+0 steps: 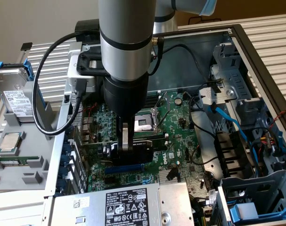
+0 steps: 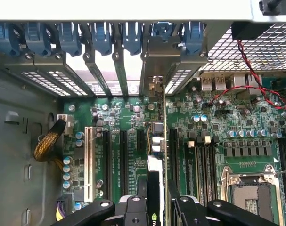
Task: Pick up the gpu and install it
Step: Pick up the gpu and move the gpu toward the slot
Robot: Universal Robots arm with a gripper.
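The gpu (image 1: pixel 145 145) stands on edge over the expansion slots of the green motherboard (image 1: pixel 180 127), inside the open computer case. My gripper (image 1: pixel 126 148) comes straight down on it and is shut on the card's upper edge. In the wrist view the gpu (image 2: pixel 158 141) is edge-on, a thin line between the black slots. Its silver bracket (image 2: pixel 159 66) reaches the rear slot openings. My gripper (image 2: pixel 157 209) clamps it from both sides, one of the black fingers (image 2: pixel 133 207) pressing on one face. Whether the card's lower edge sits in a slot I cannot tell.
A blue slot (image 1: pixel 124 168) lies just beside the card, with the power supply (image 1: pixel 128 202) past it. The CPU socket (image 1: pixel 145 123) is on the other side. Blue cables (image 1: pixel 232 122) and a drive cage (image 1: pixel 256 188) fill the exterior view's right. A hard drive (image 1: pixel 18 94) lies outside the case.
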